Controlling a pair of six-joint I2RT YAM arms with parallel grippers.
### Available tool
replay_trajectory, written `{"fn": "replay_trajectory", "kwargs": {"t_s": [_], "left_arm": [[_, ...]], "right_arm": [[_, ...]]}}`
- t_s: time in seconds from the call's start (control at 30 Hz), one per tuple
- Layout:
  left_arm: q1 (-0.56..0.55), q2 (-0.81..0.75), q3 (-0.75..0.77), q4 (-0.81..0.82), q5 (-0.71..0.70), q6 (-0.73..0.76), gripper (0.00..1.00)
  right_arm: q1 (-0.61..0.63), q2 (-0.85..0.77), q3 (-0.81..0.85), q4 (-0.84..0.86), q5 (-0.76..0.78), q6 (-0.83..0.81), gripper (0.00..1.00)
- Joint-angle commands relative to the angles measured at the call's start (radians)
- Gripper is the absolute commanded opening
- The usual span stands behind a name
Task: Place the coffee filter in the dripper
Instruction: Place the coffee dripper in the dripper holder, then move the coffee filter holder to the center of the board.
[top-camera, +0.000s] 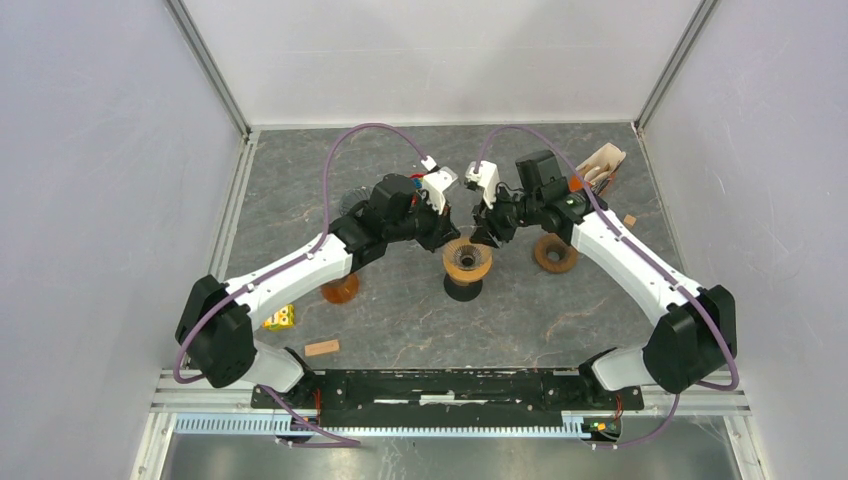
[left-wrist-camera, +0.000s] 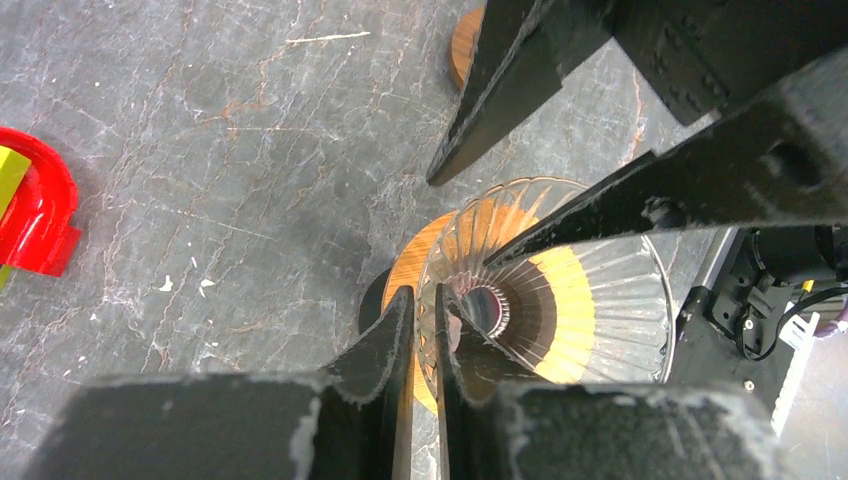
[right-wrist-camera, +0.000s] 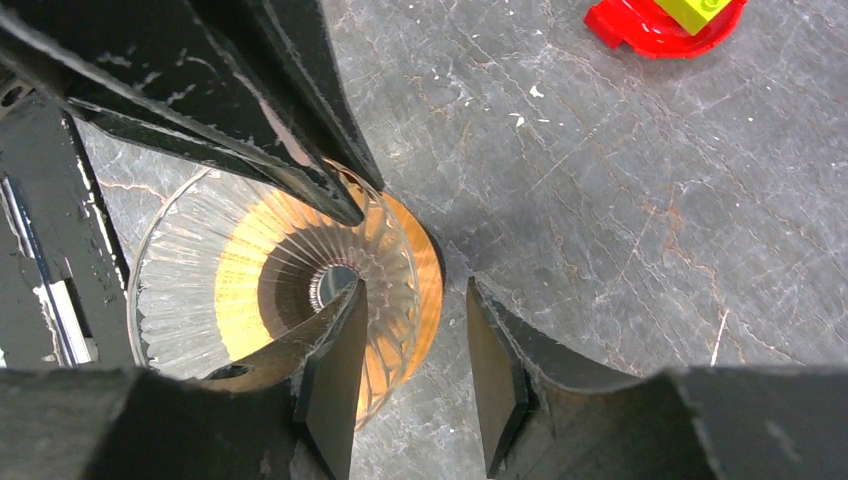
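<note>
Nearest the bases lie one wooden block (top-camera: 322, 348) and one yellow toy (top-camera: 280, 318). Farther in, one glass dripper (top-camera: 467, 262) stands mid-table, flanked by two brown stands: left stand (top-camera: 340, 290) and right stand (top-camera: 555, 253). The left gripper (left-wrist-camera: 424, 300) has its fingers pinched on the dripper's rim. The right gripper (right-wrist-camera: 412, 300) has its fingers apart, astride that rim. No coffee filter sits inside. One rack (top-camera: 603, 165) of pale sheets stands far right.

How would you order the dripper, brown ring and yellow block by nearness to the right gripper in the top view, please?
1. dripper, centre, right beside it.
2. brown ring, to the right.
3. yellow block, far left.
</note>
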Motion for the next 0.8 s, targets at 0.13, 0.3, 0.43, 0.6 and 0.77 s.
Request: {"fn": "replay_trajectory", "kwargs": {"t_s": [0.13, 0.3, 0.43, 0.6, 0.77], "left_arm": [[0.0, 0.024, 0.007, -0.236, -0.029, 0.096, 0.33], [0.001, 0.021, 0.054, -0.233, -0.008, 0.096, 0.52], [0.004, 0.016, 0.093, -0.235, -0.025, 0.104, 0.56], [0.013, 0.007, 0.11, -0.226, -0.037, 0.102, 0.56], [0.031, -0.015, 0.125, -0.218, -0.044, 0.093, 0.57]], "right_arm": [[-0.076, -0.019, 0.088, -0.054, -0.016, -0.009, 0.53], [-0.125, -0.071, 0.102, -0.035, -0.04, 0.011, 0.59], [-0.182, -0.113, 0.101, -0.026, -0.061, 0.02, 0.62], [-0.287, -0.151, 0.085, -0.013, -0.023, 0.021, 0.62], [-0.456, -0.122, 0.092, 0.016, 0.103, 0.012, 0.63]]}}
